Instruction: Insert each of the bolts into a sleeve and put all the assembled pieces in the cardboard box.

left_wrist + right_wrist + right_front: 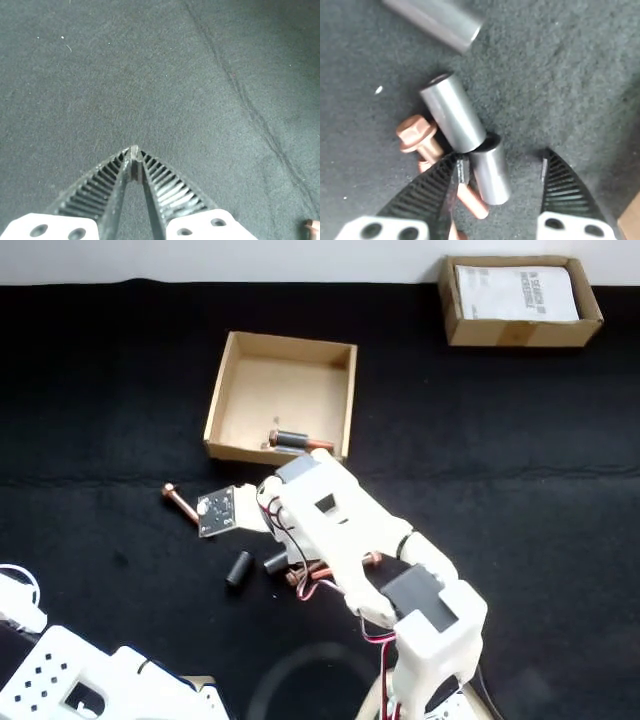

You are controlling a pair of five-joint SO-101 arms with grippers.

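My right gripper (501, 156) is open and low over a small heap on the black cloth. One grey sleeve (491, 170) lies between its fingers, nearer the one on the bolt's side. A second sleeve (452, 117) rests against it, and a third (435, 20) lies farther off. A copper bolt (417, 135) lies beside them, its shank under one finger (442, 182). From above, the right arm (330, 515) covers the heap; sleeves (238, 568) and bolts (305, 575) show at its edge. My left gripper (133, 150) is shut over bare cloth. The cardboard box (225, 390) holds two assembled pieces (298, 440).
A lone bolt (180, 502) lies left of the right arm, near the box's front corner. A second cardboard box (455, 310) with a paper sheet stands at the back right. The left arm (60, 680) sits at the front left edge. A bolt head (310, 226) shows near the left gripper.
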